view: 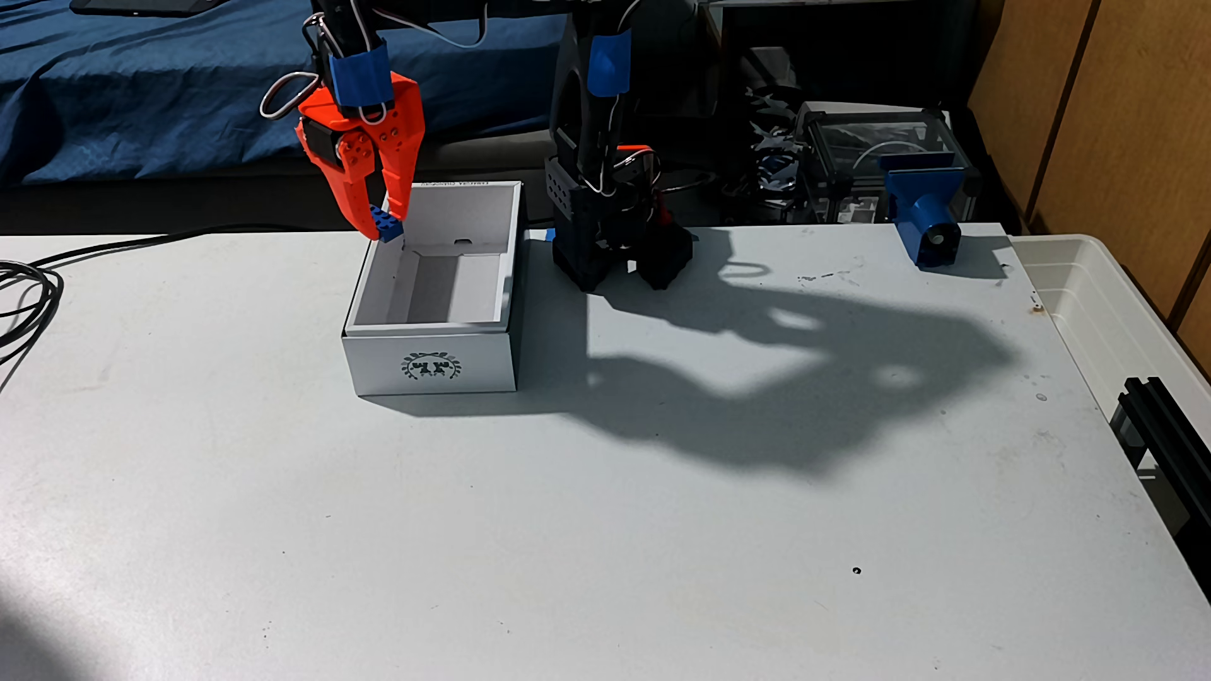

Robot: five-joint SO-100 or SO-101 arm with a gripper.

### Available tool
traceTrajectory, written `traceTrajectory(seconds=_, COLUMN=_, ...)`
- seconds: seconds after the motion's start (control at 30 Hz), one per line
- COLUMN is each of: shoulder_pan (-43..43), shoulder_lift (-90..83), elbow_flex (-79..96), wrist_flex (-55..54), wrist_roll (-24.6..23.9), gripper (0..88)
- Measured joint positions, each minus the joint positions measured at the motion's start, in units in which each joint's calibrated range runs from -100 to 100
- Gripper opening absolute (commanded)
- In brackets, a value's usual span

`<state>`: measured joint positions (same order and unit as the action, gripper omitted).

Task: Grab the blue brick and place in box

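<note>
One small blue brick [386,224] sits pinched between the two orange fingers of the gripper [385,229], which points downward and is clamped on it. Brick and gripper hang over the far left corner of the box [432,360], just above its rim; the brick is off the box floor and clear of the bench [590,524]. Its studs face up and toward the left of the fixed view.

The box stands open on the bench, its short side with the dark green wreath emblem [430,365] turned toward the camera. Its inside is white, partly shaded, and nothing can be seen lying in it.

Right of the box, near its far end, stands the black base of the arm [609,242], with a strip of blue tape [608,62] wrapped round the arm above it. Another blue tape strip [359,75] wraps the wrist just above the gripper. A broad shadow of the arm falls on the bench to the right of the box. Farther right of the box, at the back edge of the bench, a blue clamp-like part [924,216] shows a round dark end. A translucent plastic tub [1101,294] lies beyond it at the bench's right edge. Left of the box, black cables [26,288] coil on the bench.
</note>
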<state>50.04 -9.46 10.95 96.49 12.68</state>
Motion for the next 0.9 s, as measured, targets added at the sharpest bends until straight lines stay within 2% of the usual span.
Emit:
traceTrajectory(seconds=0.67, shoulder_pan=-0.7, shoulder_lift=-17.5, elbow_flex=13.3, wrist_flex=-1.1, wrist_roll=-0.4, gripper=0.7)
traceTrajectory(seconds=0.9, shoulder_pan=-3.5, shoulder_lift=-18.5, elbow_flex=23.9, wrist_flex=-11.9, wrist_roll=-0.4, gripper=0.7)
